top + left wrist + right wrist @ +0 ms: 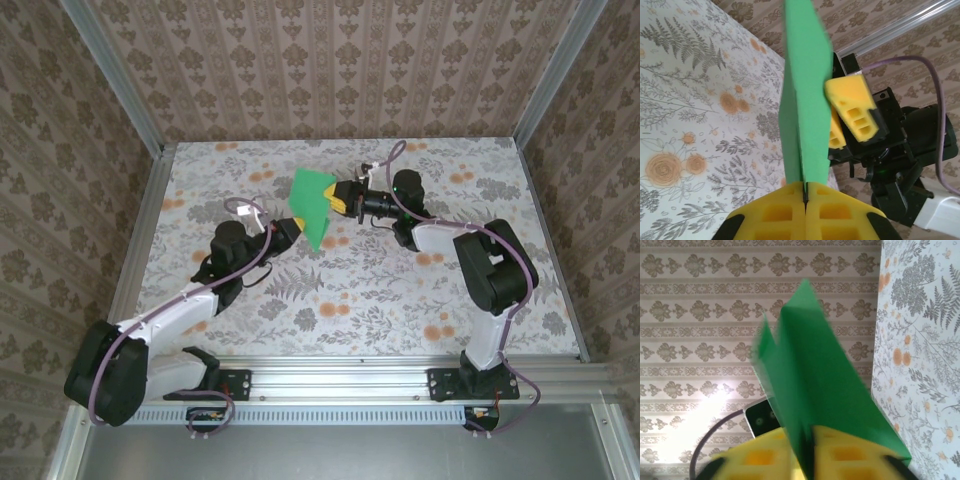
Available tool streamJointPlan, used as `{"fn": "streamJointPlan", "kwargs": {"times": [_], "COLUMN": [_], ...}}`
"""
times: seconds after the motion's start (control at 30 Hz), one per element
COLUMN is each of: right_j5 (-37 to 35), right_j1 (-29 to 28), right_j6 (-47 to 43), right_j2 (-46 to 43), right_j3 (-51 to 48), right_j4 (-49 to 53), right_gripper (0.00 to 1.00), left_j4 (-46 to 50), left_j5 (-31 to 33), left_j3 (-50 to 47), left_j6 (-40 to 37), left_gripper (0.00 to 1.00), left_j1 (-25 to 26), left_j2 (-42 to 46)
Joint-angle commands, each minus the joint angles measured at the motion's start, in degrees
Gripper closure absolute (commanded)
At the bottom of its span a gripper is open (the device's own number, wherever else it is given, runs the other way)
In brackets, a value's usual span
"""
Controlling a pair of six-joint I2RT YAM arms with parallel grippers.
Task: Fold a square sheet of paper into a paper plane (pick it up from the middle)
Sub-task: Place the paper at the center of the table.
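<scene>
Yellow fingers (775,215) of the left hand (805,196) sit lowest in the left wrist view, pressed flat together with the bottom edge of the folded green paper (802,100) pinched in the seam between them, so that hand is clenched on the paper. From overhead I see the paper held up off the table (300,300), just above the centre of the frame, between the two hands. I judge it very light, thin and floppy wherever it is a single layer, stiffer along its creases, and easy to crumple or tear if the two hands pull against each other; the folded spine near the middle looks like the safest place to take hold. The right hand (810,452) comes in from the right side, its fingers flanking the paper's other edge with only a narrow gap. That view is blurred, so I cannot tell whether it is gripping or merely touching.
</scene>
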State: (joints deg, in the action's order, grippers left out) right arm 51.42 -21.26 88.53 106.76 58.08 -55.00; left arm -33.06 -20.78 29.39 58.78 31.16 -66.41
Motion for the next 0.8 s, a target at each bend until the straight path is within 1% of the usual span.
{"fn": "streamJointPlan", "kwargs": {"times": [0.0,0.07,0.1,0.13,0.23,0.3,0.4,0.53,0.63,0.7,0.77], "right_j5": [0.0,-1.5,-2.7,-3.9,-8.7,-13.2,-17.9,-21.2,-24.2,-25.5,-25.5], "right_j1": [0.7,2.0,2.6,3.0,3.5,3.2,2.3,0.3,-2.4,-4.7,-6.5], "right_j6": [-4.7,-9.9,-13.2,-16.2,-27.0,-33.8,-40.3,-44.6,-47.2,-48.4,-48.6], "right_j2": [-2.7,-4.0,-5.0,-6.1,-9.7,-11.8,-13.6,-13.9,-13.1,-11.7,-9.9], "right_j3": [-2.5,-4.3,-5.4,-6.2,-7.2,-6.6,-5.9,-4.7,-3.2,-1.9,-0.6], "right_j4": [3.8,10.4,14.1,17.5,32.1,42.4,51.1,56.8,60.3,62.1,62.5], "right_gripper": [0.62,0.51,0.47,0.45,0.42,0.41,0.40,0.41,0.44,0.48,0.55], "left_j4": [3.0,6.3,8.0,8.6,10.0,10.7,10.8,10.4,10.7,11.4,12.1], "left_j5": [1.0,1.3,1.5,1.6,2.5,3.4,4.7,6.2,7.3,8.5,9.1], "left_j3": [1.5,2.0,2.2,2.2,2.6,3.6,5.2,6.0,6.0,5.8,5.8], "left_j6": [-2.2,-3.4,-4.2,-4.8,-7.6,-9.5,-11.9,-13.0,-13.2,-13.4,-13.8], "left_gripper": [1.00,1.00,1.00,1.00,1.00,1.00,1.00,1.00,1.00,1.00,1.00], "left_j1": [0.5,0.5,0.6,0.8,1.7,2.7,4.5,6.1,6.8,7.1,7.3], "left_j2": [-0.8,-2.3,-3.2,-4.3,-8.2,-11.3,-15.4,-20.1,-22.5,-23.4,-23.9]}}
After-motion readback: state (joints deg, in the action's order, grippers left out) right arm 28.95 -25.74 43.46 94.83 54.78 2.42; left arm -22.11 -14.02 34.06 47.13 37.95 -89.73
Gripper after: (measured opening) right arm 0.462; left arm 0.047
